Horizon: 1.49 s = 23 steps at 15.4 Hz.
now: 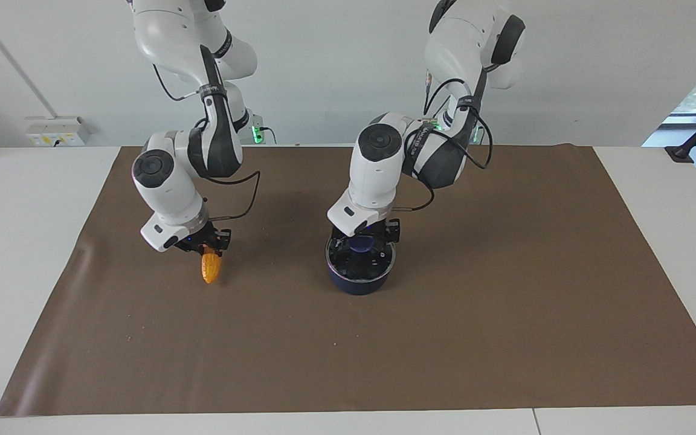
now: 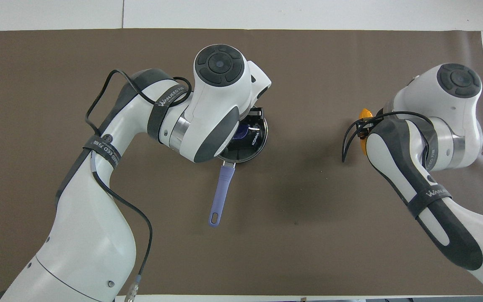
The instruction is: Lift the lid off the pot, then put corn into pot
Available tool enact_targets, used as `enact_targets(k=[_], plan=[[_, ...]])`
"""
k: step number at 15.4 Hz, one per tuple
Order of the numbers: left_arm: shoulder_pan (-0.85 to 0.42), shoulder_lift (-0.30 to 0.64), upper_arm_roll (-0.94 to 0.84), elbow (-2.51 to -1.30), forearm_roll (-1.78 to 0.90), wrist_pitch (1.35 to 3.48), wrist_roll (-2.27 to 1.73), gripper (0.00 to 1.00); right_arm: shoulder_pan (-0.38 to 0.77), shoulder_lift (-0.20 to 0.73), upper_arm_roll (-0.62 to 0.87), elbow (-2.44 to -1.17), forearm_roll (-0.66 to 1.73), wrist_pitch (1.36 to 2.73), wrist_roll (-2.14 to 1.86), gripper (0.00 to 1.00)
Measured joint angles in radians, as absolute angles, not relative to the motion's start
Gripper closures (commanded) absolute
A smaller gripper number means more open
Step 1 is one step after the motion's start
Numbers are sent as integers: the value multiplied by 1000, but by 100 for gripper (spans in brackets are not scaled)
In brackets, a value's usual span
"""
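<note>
Our right arm bends down at the right arm's end of the desk, wrist tilted, and our right gripper [image 1: 208, 246] has its jaws shut on the corn [image 1: 210, 267], which is held level just above the desk. Our left arm reaches to mid-desk with its wrist pointing straight down, the left gripper [image 1: 365, 237] low over the lid [image 1: 360, 261], jaws either side of the knob.

The right end effector [image 1: 208, 246] is gripping the corn [image 1: 210, 267] around its middle — the cob is held level over the brown mat [image 1: 505, 314], toward nine o'clock. The left end effector [image 1: 365, 237] is sitting over the lid [image 1: 361, 258] — down at its knob [image 1: 360, 244] — on the pot [image 1: 357, 283].
</note>
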<state>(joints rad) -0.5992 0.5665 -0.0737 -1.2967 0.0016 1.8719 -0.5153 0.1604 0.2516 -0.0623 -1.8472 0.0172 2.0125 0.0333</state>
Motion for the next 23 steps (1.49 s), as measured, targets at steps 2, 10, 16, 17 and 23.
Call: enact_targets(k=[2,10,16,17,23], plan=[[-600,567,-74,-1299,8,1872,-515,23,190,271,-61,-1725,17,1908,35,100],[-611,568,-75,-1304,14,1879,-515,89,326,341,-59,-1556,18,1819,239,100],[-611,567,-76,-1302,13,1871,-518,100,358,346,-62,-1546,18,1820,287,100],[-611,566,-76,-1300,12,1865,-522,100,358,348,-62,-1546,19,1821,287,100],[-563,470,-52,-1235,-32,1708,-534,100,360,349,-44,-1544,19,1835,345,100]])
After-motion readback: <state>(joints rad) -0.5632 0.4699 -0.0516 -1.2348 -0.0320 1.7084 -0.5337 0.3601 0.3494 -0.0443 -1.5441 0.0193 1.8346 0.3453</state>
